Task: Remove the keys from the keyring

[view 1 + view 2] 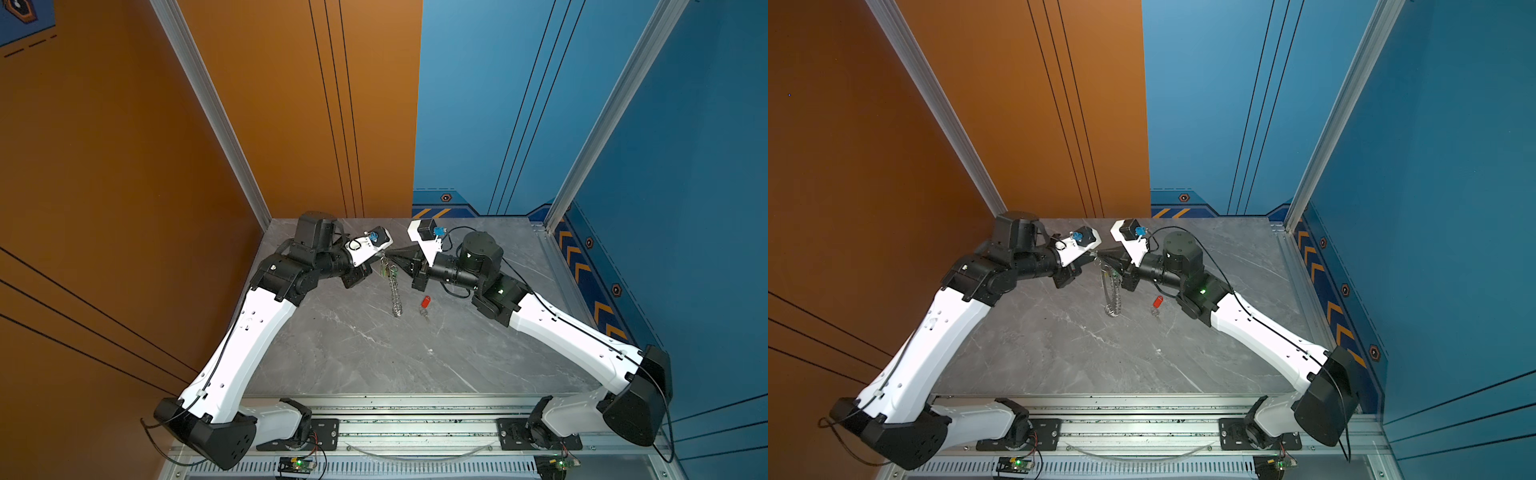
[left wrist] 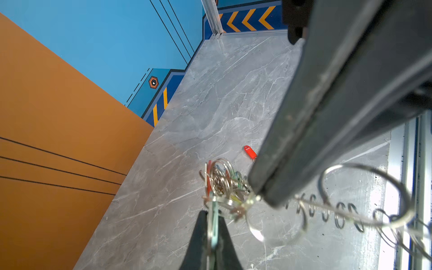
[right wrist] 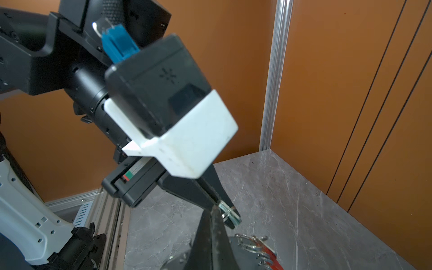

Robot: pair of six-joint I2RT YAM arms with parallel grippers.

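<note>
Flat metal keyring [image 1: 394,297] edge-on, rim pinched by right gripper [image 2: 263,197], left gripper [image 2: 212,224] clamped on mint-tagged key [image 3: 229,213] (red key [image 1: 424,302] at its four o'clock)

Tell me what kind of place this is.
Probably a robot test cell in a lab, not a home or shop: two robot arms are bolted to an aluminium rail at a grey marble-look tabletop, boxed in by panel walls with hazard chevrons.

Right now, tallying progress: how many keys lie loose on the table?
1: the red-tagged key on the table, right of the keyring in both top views. Another may be hidden.
</note>
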